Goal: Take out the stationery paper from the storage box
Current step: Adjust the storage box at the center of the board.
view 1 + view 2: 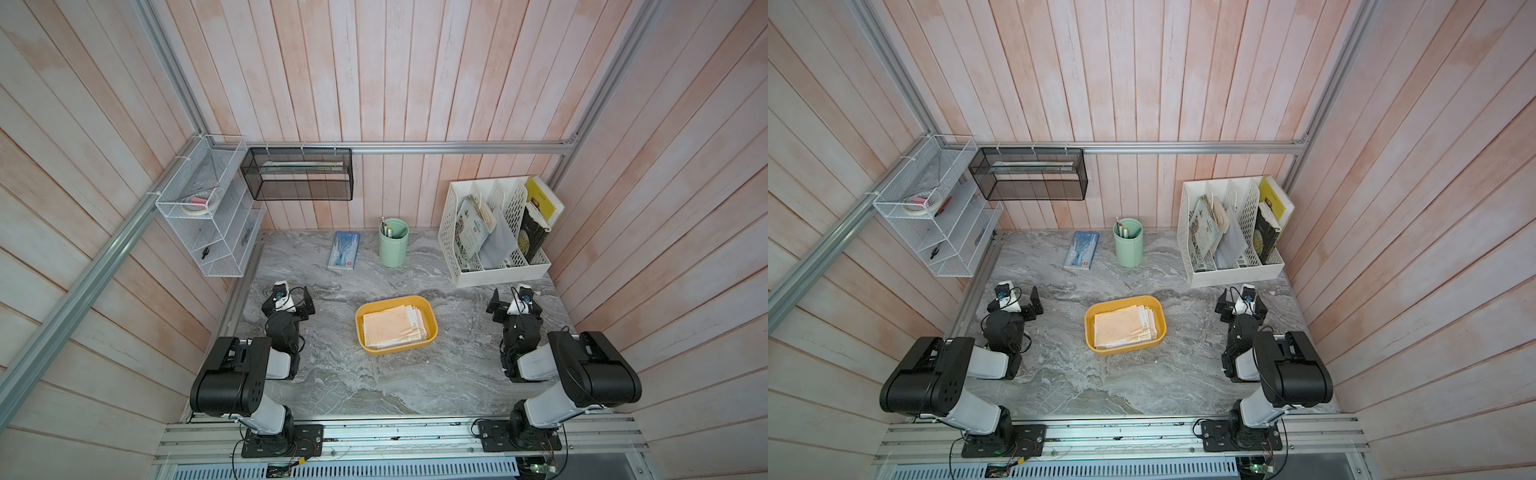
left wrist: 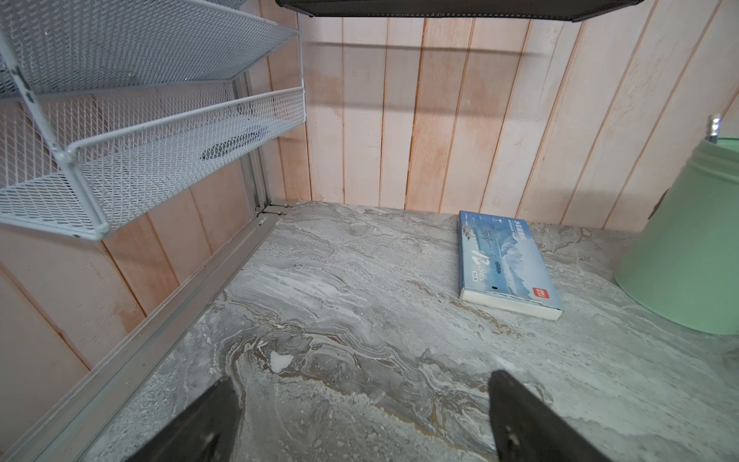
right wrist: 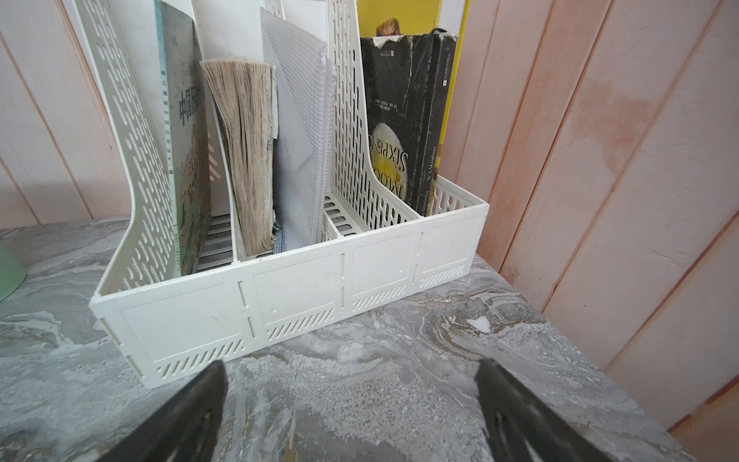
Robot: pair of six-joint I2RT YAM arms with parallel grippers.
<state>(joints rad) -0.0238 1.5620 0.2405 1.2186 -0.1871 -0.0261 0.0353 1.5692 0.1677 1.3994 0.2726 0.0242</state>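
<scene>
Grey veined marble [image 1: 374, 386] covers the tabletop, closed in by pale pink plank walls. Over a bare patch of it the left gripper [image 2: 362, 380] hangs low, its two dark fingers spread wide with nothing between them. Ahead of it and off to its right lies a blue-covered booklet [image 2: 506, 264], farther right stands a mint green cup [image 2: 680, 256], and up to its left a white wire shelf [image 2: 160, 160] is fixed to the wall. The right gripper [image 3: 352, 365] is likewise spread wide and empty, and a white perforated file organizer [image 3: 296, 288] stands just ahead of its fingertips with books upright in its compartments. Between the two grippers, well apart from both, sits the mustard-yellow storage box [image 1: 390, 351]. The stationery paper [image 1: 388, 326] lies inside it as a loose stack. A peach-tan sheet is on top, and white sheets with gold edging are fanned out beneath it toward the right gripper's side.
</scene>
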